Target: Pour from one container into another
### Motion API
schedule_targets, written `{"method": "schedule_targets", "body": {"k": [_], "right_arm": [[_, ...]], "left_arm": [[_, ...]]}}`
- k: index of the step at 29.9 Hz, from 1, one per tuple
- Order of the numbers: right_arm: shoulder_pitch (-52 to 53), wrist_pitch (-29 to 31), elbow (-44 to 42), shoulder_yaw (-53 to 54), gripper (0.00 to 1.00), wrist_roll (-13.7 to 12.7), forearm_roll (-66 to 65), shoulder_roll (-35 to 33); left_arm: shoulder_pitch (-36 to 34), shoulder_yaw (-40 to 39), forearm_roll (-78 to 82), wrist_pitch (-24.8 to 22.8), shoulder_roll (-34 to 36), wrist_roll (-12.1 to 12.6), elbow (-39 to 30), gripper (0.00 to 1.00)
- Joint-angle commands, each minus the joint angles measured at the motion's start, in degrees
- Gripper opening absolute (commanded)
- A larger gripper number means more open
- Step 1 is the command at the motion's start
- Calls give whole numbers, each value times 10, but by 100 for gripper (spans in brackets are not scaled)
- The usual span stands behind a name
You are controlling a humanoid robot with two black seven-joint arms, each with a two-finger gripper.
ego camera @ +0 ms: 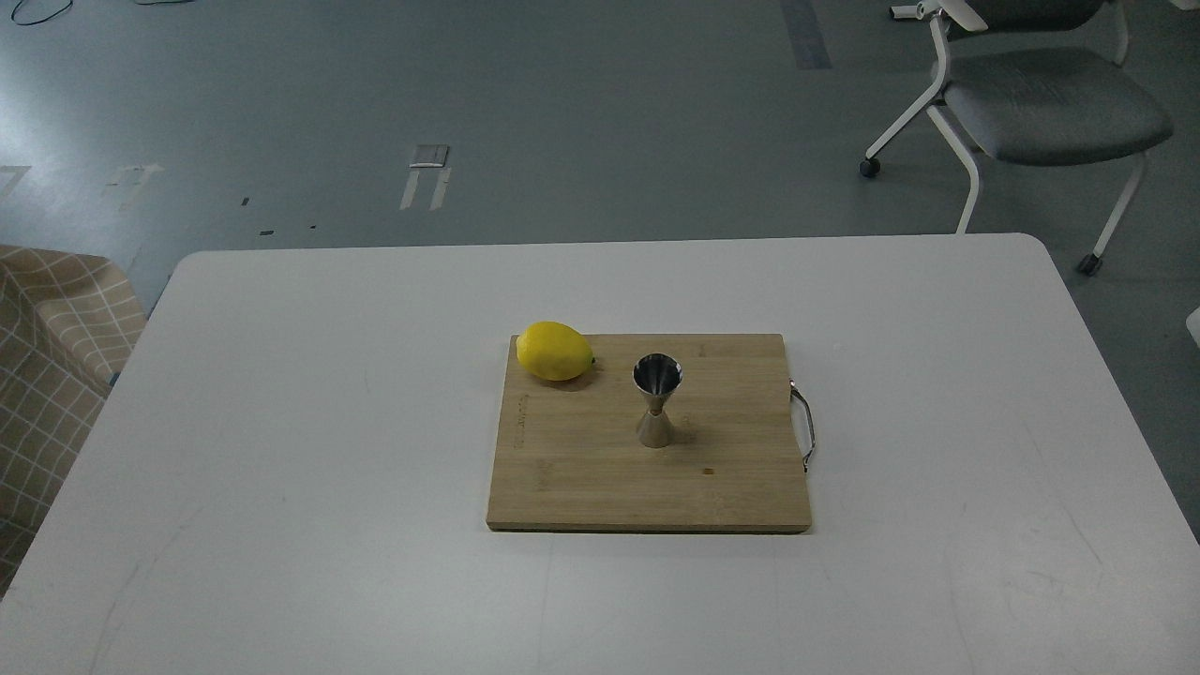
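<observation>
Tools: neither visible | jigger [657,400] upright on board [581,478] | lemon [555,351] near, apart

White desk [281,422], wooden board [581,478] with metal handle [803,427] at its right edge, lemon [555,351] on board's far-left corner, grey chair [1041,94] beyond, checked fabric [47,356] at left

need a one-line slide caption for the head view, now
Steel jigger upright on a handled bamboo cutting board, lemon at its far-left corner, white table; no tumbler or arms visible.
</observation>
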Motion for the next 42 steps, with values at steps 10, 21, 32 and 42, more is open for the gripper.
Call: {"method": "schedule_targets", "body": {"k": [10,21,32,42], "right_arm": [[0,-1,0,0,100,0,0,0],[0,0,0,0,100,0,0,0],[0,0,0,0,100,0,0,0],[0,0,0,0,100,0,0,0]], "left_arm": [[2,-1,6,2,0,2,3,99],[2,-5,1,4,0,3,4,99],[4,-93,-2,77,0,1,-4,99],[7,-117,-1,75,0,6,-2,99]]}}
